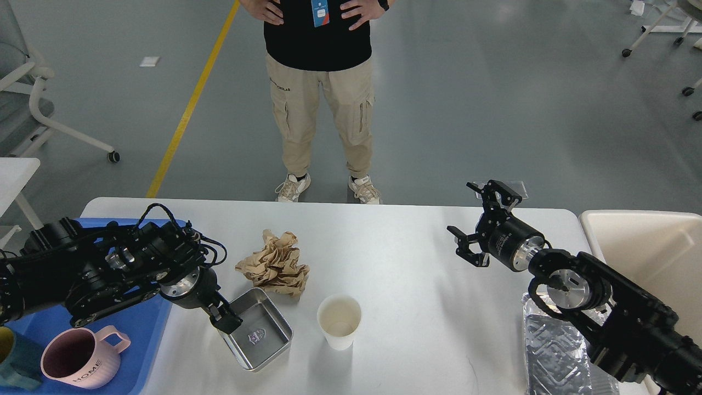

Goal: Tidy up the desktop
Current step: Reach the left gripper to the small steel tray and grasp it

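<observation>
The white desktop [400,258] carries a crumpled brown paper ball [274,265], a shallow steel tray [258,332] and a white paper cup [339,321]. My left gripper [225,320] reaches in from the left, its dark tip down at the steel tray's left rim; its fingers cannot be told apart. My right gripper [478,222] hovers open above the right part of the desktop, holding nothing, well clear of the cup.
A blue plastic tray [140,323] at the left holds a pink mug [82,356] and a teal cup [11,359]. A beige bin [652,247] stands at the right. A silver foil bag [551,351] lies under my right arm. A person [321,93] stands behind the table.
</observation>
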You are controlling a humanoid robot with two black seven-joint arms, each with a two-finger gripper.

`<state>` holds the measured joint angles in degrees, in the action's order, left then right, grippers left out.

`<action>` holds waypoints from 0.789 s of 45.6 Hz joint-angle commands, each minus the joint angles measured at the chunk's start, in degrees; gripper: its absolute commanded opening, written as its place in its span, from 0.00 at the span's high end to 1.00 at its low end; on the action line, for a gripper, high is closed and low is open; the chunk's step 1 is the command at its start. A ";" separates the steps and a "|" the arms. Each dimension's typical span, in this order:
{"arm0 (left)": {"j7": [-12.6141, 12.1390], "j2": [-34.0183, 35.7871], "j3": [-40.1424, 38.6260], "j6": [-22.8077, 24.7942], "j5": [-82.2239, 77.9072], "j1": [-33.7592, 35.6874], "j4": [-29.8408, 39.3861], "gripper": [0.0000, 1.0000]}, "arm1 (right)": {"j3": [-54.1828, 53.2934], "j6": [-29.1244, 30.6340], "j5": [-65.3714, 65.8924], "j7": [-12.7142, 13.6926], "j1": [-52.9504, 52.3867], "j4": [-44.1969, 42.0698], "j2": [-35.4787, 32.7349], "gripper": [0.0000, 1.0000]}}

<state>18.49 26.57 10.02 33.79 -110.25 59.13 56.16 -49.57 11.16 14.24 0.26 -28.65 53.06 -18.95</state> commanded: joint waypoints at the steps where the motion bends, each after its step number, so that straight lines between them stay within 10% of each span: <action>1: 2.34 0.06 0.35 -0.04 -2.25 0.11 -0.17 0.45 | 0.00 0.00 0.00 0.01 0.00 0.03 -0.03 0.00; 18: 4.10 0.41 0.43 -0.39 -2.52 -0.15 -2.37 0.85 | -0.09 0.00 0.00 0.01 0.09 0.11 -0.03 0.00; 36: 6.82 -0.47 2.81 -3.47 -2.87 -0.94 -5.36 1.00 | -0.27 0.00 0.00 0.01 0.09 1.26 -0.21 0.00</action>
<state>24.46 25.93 12.02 31.08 -112.91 58.21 50.90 -49.76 11.16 14.23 0.26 -28.56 54.25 -19.08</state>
